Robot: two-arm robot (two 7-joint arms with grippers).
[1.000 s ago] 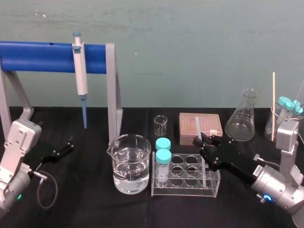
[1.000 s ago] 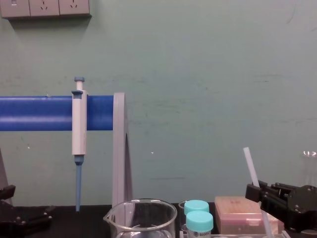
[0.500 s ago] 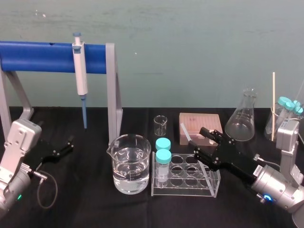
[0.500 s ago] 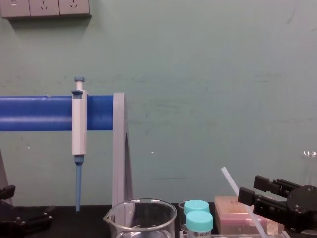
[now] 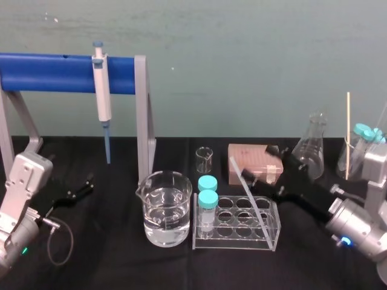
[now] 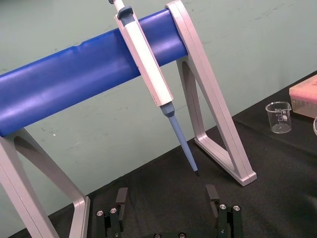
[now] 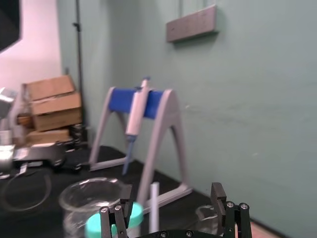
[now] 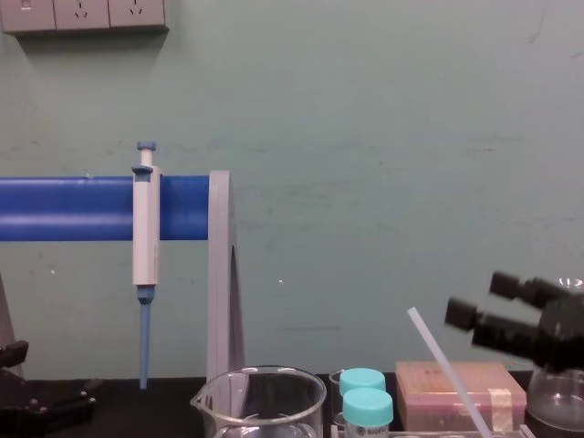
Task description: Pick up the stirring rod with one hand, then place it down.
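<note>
Just clear of open right pincer, stirring rod aslant in rack; left pincer parked open.

A flat teal-green wall backs the scene, its paint lightly scuffed and streaked, lit evenly with no hard shadows. From the chest, a row of white wall sockets sits on it at eleven o'clock. The worktop runs up to the foot of the wall and is covered in matt black cloth. In the right wrist view the green wall ends at a paler, pinkish wall. There a thin dark pole stands upright, and brown cardboard boxes are stacked beside it.
</note>
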